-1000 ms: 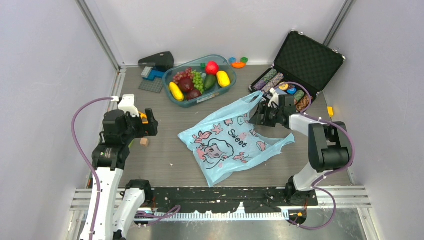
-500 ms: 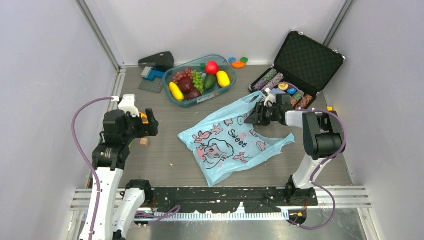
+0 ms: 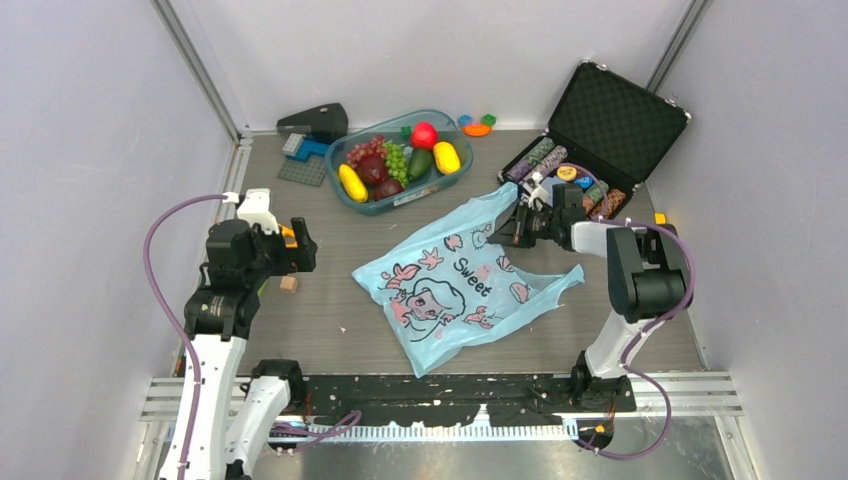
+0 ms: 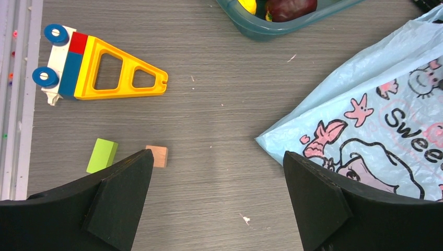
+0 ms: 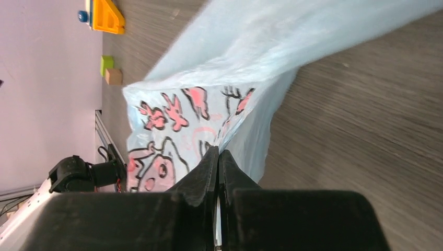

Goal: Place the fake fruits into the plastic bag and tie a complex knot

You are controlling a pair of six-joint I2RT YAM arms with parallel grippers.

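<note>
The fake fruits lie in a clear blue-tinted tub at the back centre; one dark red fruit shows at the top of the left wrist view. The plastic bag, light blue with a cartoon girl, lies flat mid-table. My right gripper is shut on the bag's upper right edge, and the plastic fans out from its closed tips. My left gripper hovers open left of the bag, with bare table between its fingers. No knot is in view.
An open black case with chips stands at the back right. Near the left gripper lie a yellow toy frame, a green block and a wooden block. Small toys and a dark object sit at the back.
My right gripper has closed on the bag's edge and drawn slightly left; the bag shifted a little to the left with it. The left arm has not moved.
</note>
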